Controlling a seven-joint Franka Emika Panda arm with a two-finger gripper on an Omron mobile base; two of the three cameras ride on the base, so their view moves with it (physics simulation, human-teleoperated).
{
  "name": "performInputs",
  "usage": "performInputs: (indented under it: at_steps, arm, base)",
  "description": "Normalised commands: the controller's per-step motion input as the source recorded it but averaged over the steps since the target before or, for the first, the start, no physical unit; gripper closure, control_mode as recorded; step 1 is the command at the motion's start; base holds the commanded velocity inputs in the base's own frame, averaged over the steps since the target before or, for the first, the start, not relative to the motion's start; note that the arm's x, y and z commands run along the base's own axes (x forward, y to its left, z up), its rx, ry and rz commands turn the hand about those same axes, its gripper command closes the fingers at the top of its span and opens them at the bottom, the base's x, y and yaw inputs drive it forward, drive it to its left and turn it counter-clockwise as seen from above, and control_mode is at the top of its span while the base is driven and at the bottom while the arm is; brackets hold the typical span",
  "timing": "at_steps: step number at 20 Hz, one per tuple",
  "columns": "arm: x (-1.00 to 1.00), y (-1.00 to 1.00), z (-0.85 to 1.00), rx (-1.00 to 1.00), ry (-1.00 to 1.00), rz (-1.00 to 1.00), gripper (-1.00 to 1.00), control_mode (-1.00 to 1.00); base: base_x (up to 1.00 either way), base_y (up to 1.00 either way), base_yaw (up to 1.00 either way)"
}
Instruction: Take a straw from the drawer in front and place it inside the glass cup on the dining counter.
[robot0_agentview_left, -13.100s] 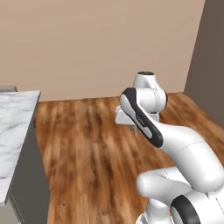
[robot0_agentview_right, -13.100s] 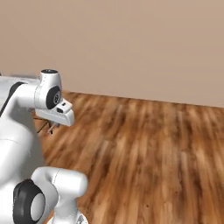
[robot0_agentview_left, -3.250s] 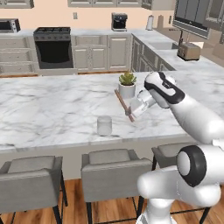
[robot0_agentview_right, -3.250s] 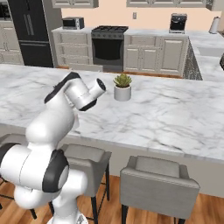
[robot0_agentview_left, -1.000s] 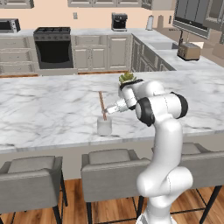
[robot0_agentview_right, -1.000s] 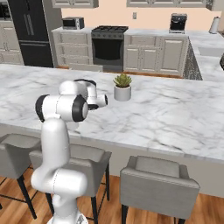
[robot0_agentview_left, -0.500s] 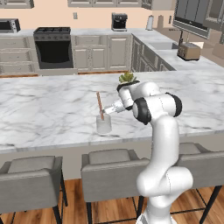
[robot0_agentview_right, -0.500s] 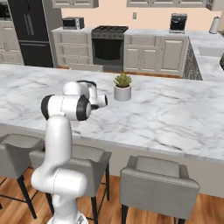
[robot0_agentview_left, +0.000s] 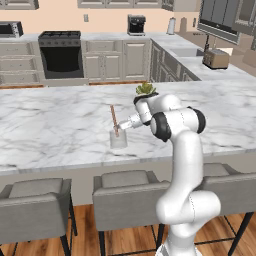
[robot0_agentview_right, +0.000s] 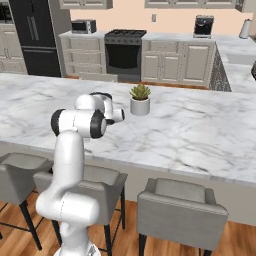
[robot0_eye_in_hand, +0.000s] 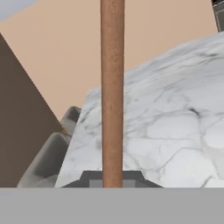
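Thin brownish-orange straw (robot0_agentview_left: 115, 120) nr upright, low end in small clear glass cup (robot0_agentview_left: 118, 139); tool (robot0_agentview_left: 125, 125) clamped on it, just beside cup.

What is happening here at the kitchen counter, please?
A white robot arm holds a brownish straw in its shut fingers over the dining counter. The straw's lower end is at the mouth of the glass cup, seemingly just inside. A potted plant stands nearby on the marble. The straw is still gripped, not released.
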Motion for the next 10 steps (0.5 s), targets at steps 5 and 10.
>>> performInputs:
  at_steps: [5, 10]
  arm:
    - [-0.37, 0.01, -0.03, 0.0, -0.02, 0.0, -1.0, -1.0]
    - [-0.38, 0.0, 0.0, 0.0, -0.05, -0.02, -1.0, -1.0]
  base:
    - [0.0, 0.0, 0.0]
    - [0.0, 0.0, 0.0]
